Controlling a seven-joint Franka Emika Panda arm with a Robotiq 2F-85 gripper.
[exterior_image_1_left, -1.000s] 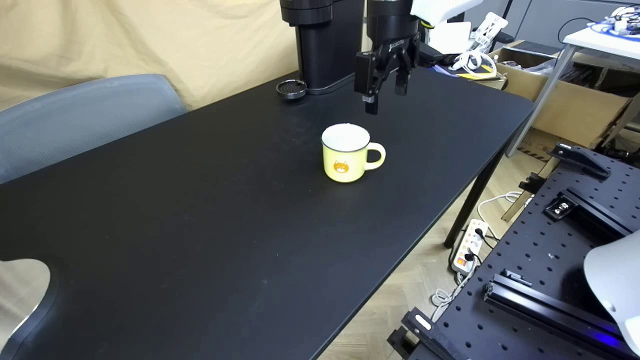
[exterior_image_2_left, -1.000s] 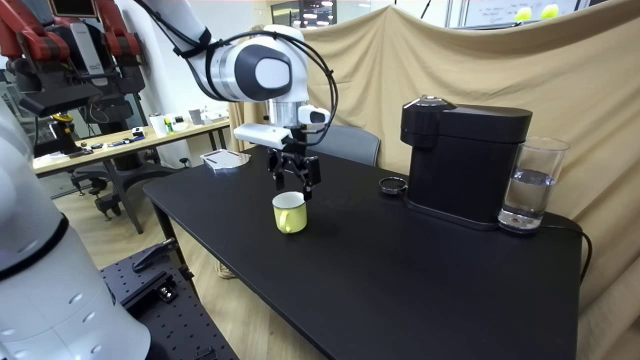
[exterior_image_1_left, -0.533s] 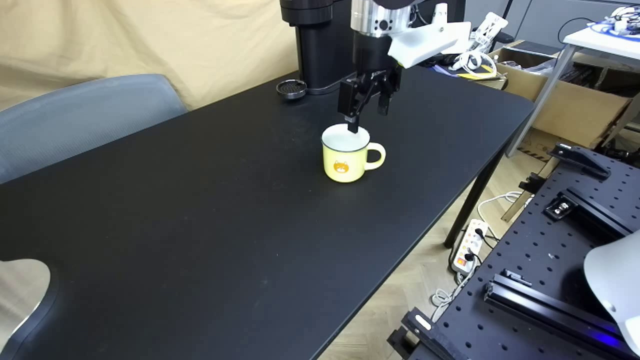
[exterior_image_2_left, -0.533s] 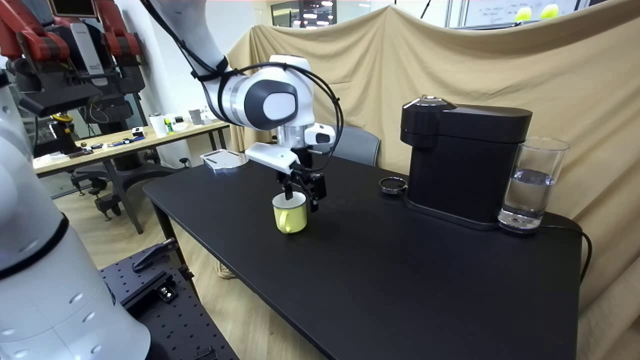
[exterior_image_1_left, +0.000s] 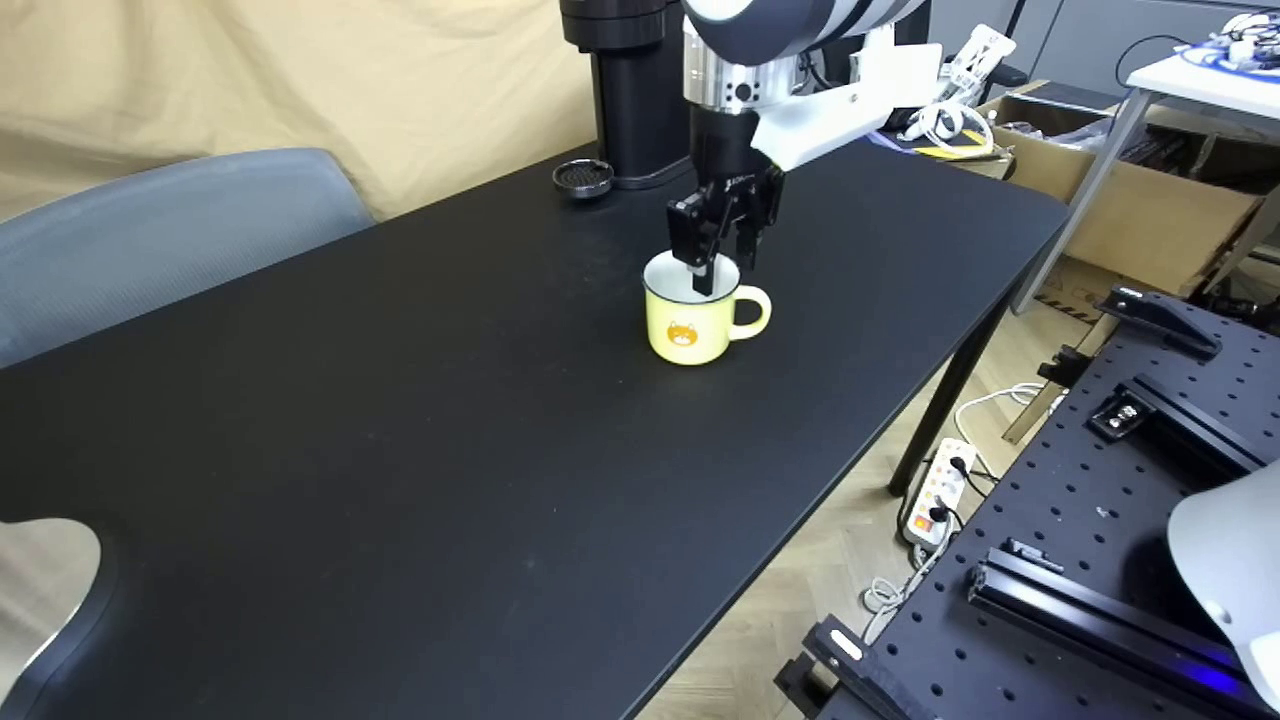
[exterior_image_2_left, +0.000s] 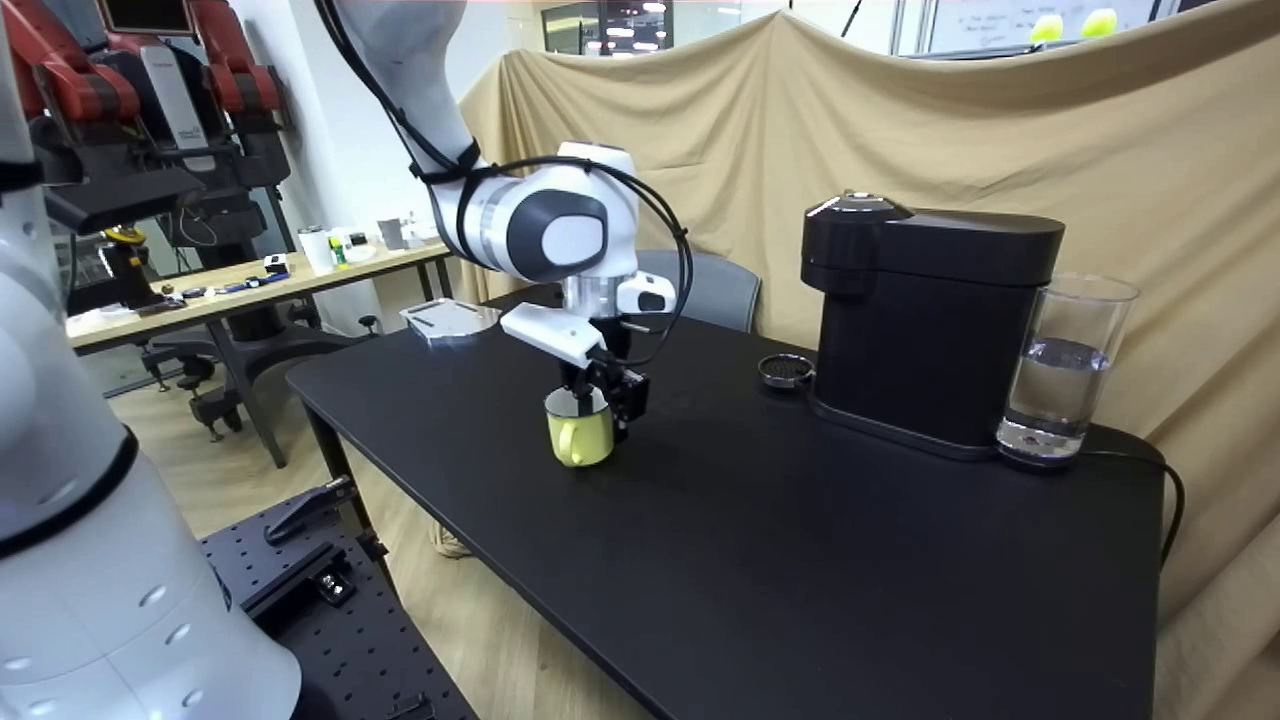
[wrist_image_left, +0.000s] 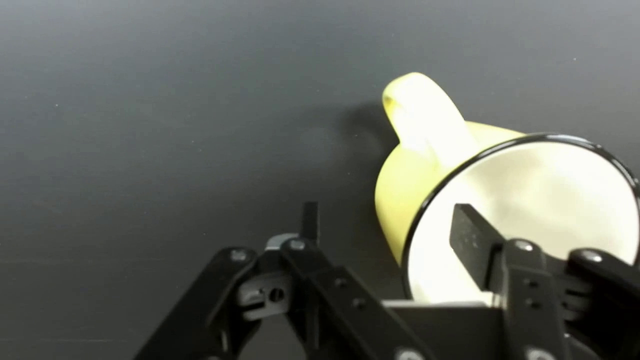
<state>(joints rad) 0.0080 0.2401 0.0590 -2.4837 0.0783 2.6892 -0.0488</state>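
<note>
1. The yellow mug (exterior_image_1_left: 688, 320) stands upright on the black table (exterior_image_1_left: 450, 430); in an exterior view its handle (exterior_image_1_left: 763, 305) points to the right. The black machine (exterior_image_1_left: 640, 110) and the round mesh piece (exterior_image_1_left: 583, 178) are on the far side, well apart from it.
2. The gripper (wrist_image_left: 389, 227) has its fingers apart. In the wrist view the inner finger (wrist_image_left: 470, 240) is inside the mug and the outer finger (wrist_image_left: 310, 220) is outside, to the left, so the wall lies between them. I do not see either one touching this wall.
3. A first risk, in my judgement: the wall seems nearer to the inner finger. If the closing is so uneven, this finger could meet it first and drag or tilt the mug.
4. A second risk: the surface looks smooth, therefore a shallow hold near the rim (wrist_image_left: 550, 136) could slip or let the mug turn.
5. A third: with too much lowering, the inner finger could press on the bottom.
6. One second ago the gripper was higher, with both fingers outside the mug. Now it is lower, and the fingers look somewhat closer together. The mug has not moved.
</note>
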